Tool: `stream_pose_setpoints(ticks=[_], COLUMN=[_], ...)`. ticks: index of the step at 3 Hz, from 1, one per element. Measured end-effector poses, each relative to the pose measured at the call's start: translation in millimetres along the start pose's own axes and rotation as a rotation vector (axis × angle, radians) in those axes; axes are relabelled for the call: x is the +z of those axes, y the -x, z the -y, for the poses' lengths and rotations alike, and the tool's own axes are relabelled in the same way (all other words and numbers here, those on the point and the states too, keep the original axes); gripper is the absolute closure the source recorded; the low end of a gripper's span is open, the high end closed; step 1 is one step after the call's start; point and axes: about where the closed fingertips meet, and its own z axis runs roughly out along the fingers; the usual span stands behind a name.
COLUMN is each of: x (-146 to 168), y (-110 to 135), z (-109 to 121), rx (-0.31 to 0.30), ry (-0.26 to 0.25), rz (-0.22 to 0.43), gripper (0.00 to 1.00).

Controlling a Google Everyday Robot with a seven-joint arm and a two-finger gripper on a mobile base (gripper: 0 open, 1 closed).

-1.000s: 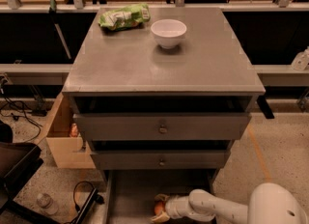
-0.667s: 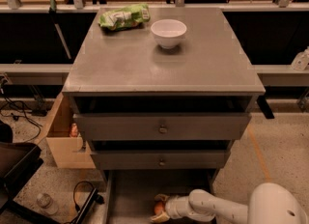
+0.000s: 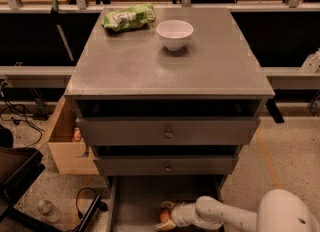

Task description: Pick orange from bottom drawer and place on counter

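Found the gripper [image 3: 165,216] low at the near edge of the scene, inside the bottom drawer [image 3: 140,201], on a pale arm [image 3: 220,215] entering from the right out of the rounded white robot body [image 3: 287,213] at the near right corner. Recorded the pincer as clamped on the orange [image 3: 163,217]: one of the fingers [image 3: 168,205] against the fruit's far side, the other against its near side, with no gap seen at either. Placed the orange on the drawer floor, about the middle of the drawer's width, close to the near edge of the view and partly covered by the gripper. Judged the orange round, hence without a long axis or pointing direction to report; stem end not made out. Noted the bottom drawer standing open towards the near side, below two shut drawers, the upper drawer [image 3: 167,132] and the middle drawer [image 3: 166,166], each with a small knob at centre. Observed the counter [image 3: 170,76] above, flat and grey, carrying a white bowl [image 3: 174,33] upright towards the far side and a green bag [image 3: 129,17] lying at the far left, long axis left to right, near the bowl but apart from it. Logged a cardboard box [image 3: 62,143] on the floor left of the cabinet and a bottle [image 3: 47,208] at near left.
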Motion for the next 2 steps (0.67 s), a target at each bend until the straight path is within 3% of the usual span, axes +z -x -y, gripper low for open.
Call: stream_pose_setpoints(ticks=[1,2], x=[-22,-86], y=[23,86], z=[-5,-2], rx=[-0.035,-0.129], ry=[-0.012,-0.087], rz=[0.007,0.039], gripper=[1.0,1.0])
